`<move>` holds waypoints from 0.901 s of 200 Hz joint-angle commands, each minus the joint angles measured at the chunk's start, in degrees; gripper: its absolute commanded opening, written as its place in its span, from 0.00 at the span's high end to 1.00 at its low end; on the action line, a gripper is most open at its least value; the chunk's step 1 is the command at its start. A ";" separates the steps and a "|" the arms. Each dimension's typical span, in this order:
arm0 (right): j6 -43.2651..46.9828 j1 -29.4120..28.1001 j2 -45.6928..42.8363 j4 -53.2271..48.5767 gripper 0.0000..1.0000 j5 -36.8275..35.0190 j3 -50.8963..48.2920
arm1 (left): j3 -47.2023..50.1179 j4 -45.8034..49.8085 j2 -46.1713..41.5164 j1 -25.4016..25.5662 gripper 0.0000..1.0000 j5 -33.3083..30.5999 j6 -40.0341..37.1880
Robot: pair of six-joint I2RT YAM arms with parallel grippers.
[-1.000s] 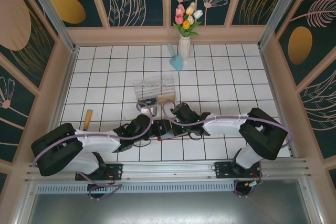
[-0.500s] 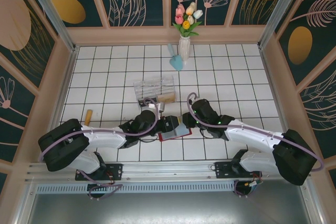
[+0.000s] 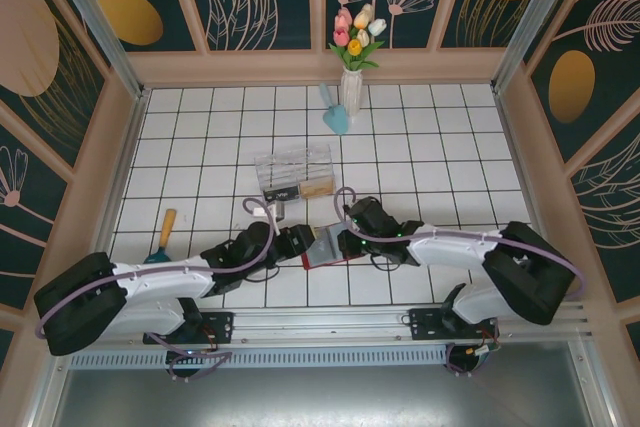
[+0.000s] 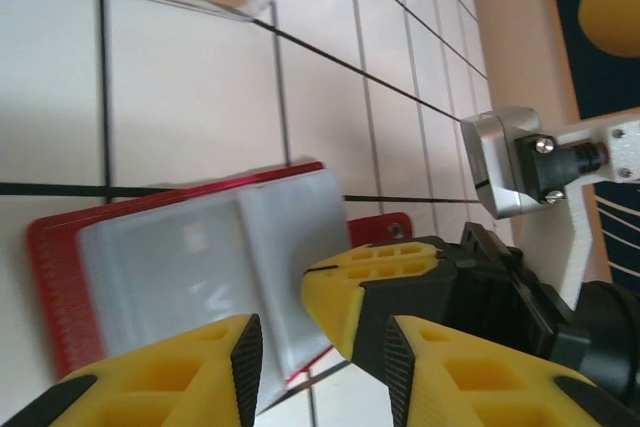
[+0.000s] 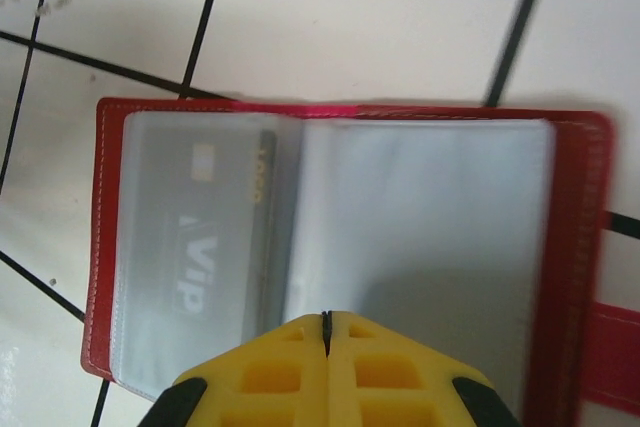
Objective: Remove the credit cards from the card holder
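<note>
The card holder [image 5: 420, 207] lies open flat at the near middle of the table [image 3: 430, 147], long axis left-right, snap tab [image 5: 610, 332] pointing right. At its near edge the right gripper [image 5: 325, 319] has its fingers pressed together; whether they pinch a sleeve is unclear. The left gripper [image 4: 318, 332] hovers over it, jaws parted, empty. A card [image 5: 200, 247] sits in its left half. Beyond stands a clear box [image 3: 293, 172].

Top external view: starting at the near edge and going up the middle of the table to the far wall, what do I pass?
card holder → clear plastic box → small blue object → white vase of flowers
</note>
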State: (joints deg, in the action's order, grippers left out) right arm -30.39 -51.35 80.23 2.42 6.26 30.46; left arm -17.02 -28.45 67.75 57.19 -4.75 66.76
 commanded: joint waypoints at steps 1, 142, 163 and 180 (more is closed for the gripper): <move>0.25 -1.10 2.52 3.20 1.00 1.74 3.35 | 1.28 0.36 -0.11 -0.50 0.61 -1.48 1.77; 0.07 -1.64 8.48 2.40 1.00 0.15 3.39 | 0.42 -8.83 9.88 -0.82 0.62 4.93 2.84; 0.12 -1.65 8.28 2.11 1.00 -0.11 3.38 | -0.03 -6.89 10.06 -0.77 0.62 4.29 3.29; 0.16 -1.65 8.17 2.14 1.00 -0.11 3.46 | -0.29 -4.34 9.74 -0.76 0.62 3.28 3.51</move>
State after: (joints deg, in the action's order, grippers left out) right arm -30.39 -52.62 87.61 5.41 7.18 34.72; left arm -16.08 -34.35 77.32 56.88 -0.51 69.23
